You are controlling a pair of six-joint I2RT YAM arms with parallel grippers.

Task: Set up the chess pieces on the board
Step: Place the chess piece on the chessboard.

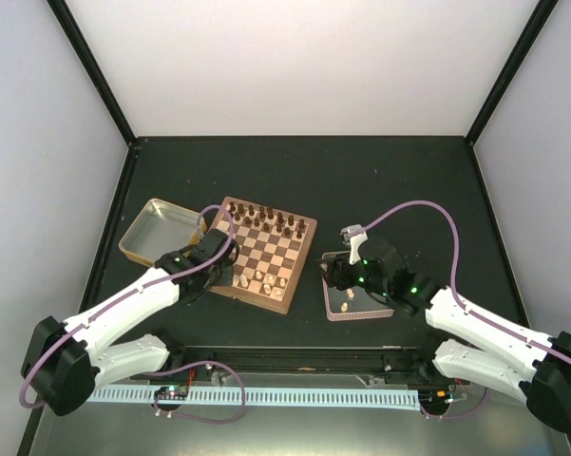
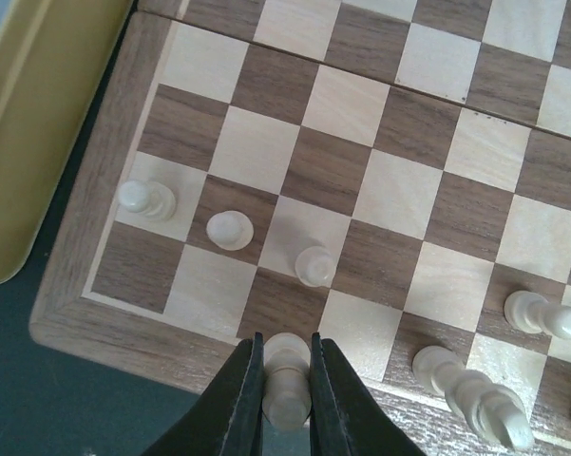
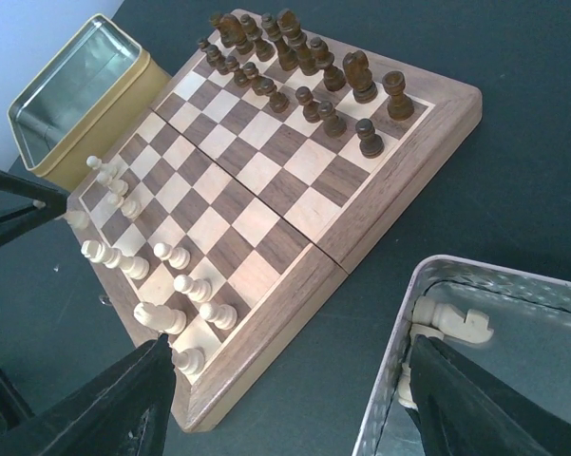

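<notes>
My left gripper (image 2: 287,385) is shut on a pale beige chess piece (image 2: 287,359) at the board's near edge, by the third square from the left corner. The board (image 1: 307,249) lies at centre left and also shows in the left wrist view (image 2: 361,180) and the right wrist view (image 3: 266,190). Several pale pieces (image 2: 230,230) stand on its near rows (image 3: 123,256). My right gripper (image 3: 295,399) is open and empty, over the left edge of the clear tray (image 3: 399,361). More pale pieces (image 3: 451,323) lie in that tray.
Dark brown chessmen (image 3: 295,57) fill the board's far rows. A yellow-rimmed tin (image 1: 157,231) stands close to the board's left side (image 2: 38,123). The clear tray (image 1: 356,312) sits right of the board, under my right wrist.
</notes>
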